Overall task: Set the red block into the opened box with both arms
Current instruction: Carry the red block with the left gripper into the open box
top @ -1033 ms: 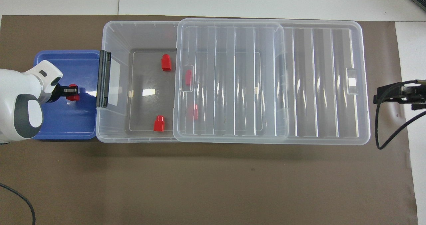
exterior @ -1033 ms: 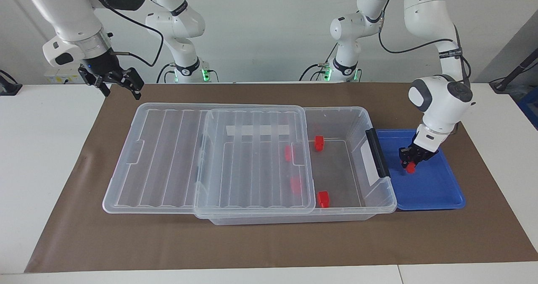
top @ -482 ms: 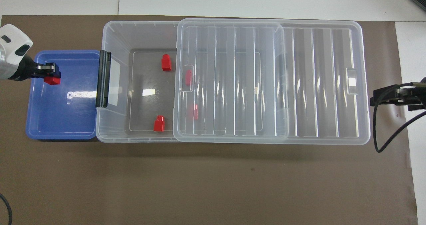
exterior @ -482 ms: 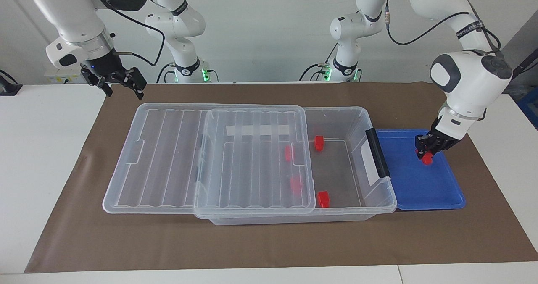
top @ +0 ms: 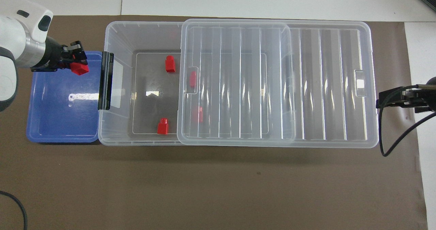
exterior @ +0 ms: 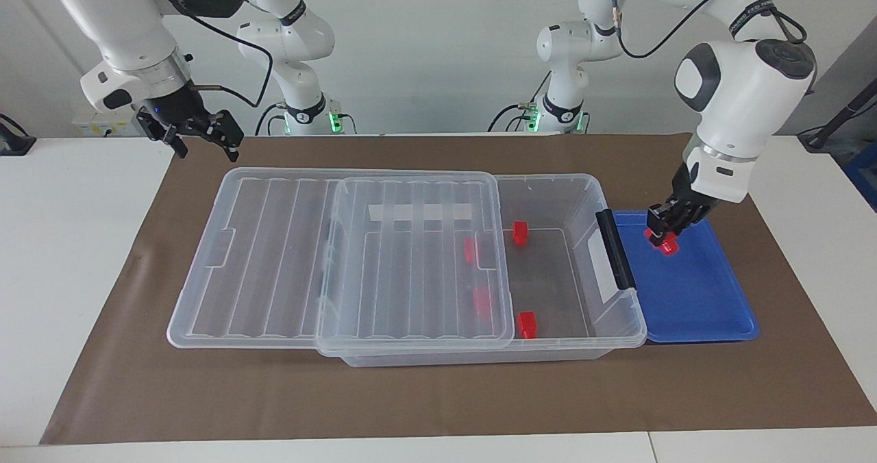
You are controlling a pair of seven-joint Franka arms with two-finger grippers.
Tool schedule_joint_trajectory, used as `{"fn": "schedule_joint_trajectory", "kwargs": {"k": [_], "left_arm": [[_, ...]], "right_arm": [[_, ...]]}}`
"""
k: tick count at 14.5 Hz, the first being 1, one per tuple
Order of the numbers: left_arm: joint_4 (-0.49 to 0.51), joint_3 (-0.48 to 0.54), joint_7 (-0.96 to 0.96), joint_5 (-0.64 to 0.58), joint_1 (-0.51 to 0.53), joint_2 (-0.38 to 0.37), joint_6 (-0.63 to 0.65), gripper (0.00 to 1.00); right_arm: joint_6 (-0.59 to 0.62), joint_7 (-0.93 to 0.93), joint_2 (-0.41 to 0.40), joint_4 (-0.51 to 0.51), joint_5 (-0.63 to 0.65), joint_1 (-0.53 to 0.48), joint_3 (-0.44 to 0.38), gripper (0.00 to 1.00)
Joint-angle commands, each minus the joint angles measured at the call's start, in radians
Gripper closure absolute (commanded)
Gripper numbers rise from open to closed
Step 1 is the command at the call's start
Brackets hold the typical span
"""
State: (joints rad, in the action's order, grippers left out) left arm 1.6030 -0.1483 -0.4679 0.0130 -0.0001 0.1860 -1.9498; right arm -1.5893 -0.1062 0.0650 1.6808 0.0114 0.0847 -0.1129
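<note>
My left gripper [exterior: 663,232] [top: 75,60] is shut on a small red block [exterior: 669,245] [top: 80,68]. It holds the block in the air over the blue tray [exterior: 712,312] [top: 51,121], close to the box's black handle [exterior: 614,247] [top: 106,80]. The clear box [exterior: 620,326] [top: 117,36] has its ribbed lid [exterior: 411,257] [top: 238,80] slid toward the right arm's end, so the end by the tray stands open. Several red blocks lie inside, two in the open part [exterior: 521,232] [top: 162,126] and two under the lid. My right gripper [exterior: 205,152] [top: 386,99] waits open in the air over the mat, off the lid's other end.
A brown mat [exterior: 438,394] covers the table under the box and tray. A black cable [top: 391,145] hangs from the right arm. The lower parts of my own two white arms, with green base lights [exterior: 308,117], stand at the robots' edge of the table.
My left gripper has lifted the red block off the tray, swung away from the box, then come back toward its handle. The right gripper has barely shifted.
</note>
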Motion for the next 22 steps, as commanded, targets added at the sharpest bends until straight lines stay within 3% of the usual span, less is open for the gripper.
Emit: {"fn": "schedule_joint_trajectory", "kwargs": {"k": [1, 5, 8, 13, 22], "left_arm": [[-0.003, 0.015, -0.093, 0.012, -0.063, 0.009, -0.052, 0.86], [0.021, 0.016, -0.13, 0.001, -0.122, 0.009, -0.093, 0.86], [0.11, 0.016, -0.202, -0.062, -0.176, 0.013, -0.21, 0.86], [0.167, 0.016, -0.239, -0.155, -0.234, 0.084, -0.288, 0.86], [0.297, 0.018, -0.273, -0.255, -0.228, 0.181, -0.5, 0.86]], "right_arm": [[0.005, 0.017, 0.007, 0.002, -0.019, 0.0, -0.01, 0.0], [0.005, 0.017, 0.007, 0.002, -0.019, -0.003, -0.01, 0.0], [0.005, 0.017, 0.007, 0.002, -0.019, -0.003, -0.011, 0.0], [0.005, 0.017, 0.007, 0.0, -0.019, -0.003, -0.01, 0.0], [0.005, 0.017, 0.007, 0.0, -0.019, -0.003, -0.01, 0.0]]}}
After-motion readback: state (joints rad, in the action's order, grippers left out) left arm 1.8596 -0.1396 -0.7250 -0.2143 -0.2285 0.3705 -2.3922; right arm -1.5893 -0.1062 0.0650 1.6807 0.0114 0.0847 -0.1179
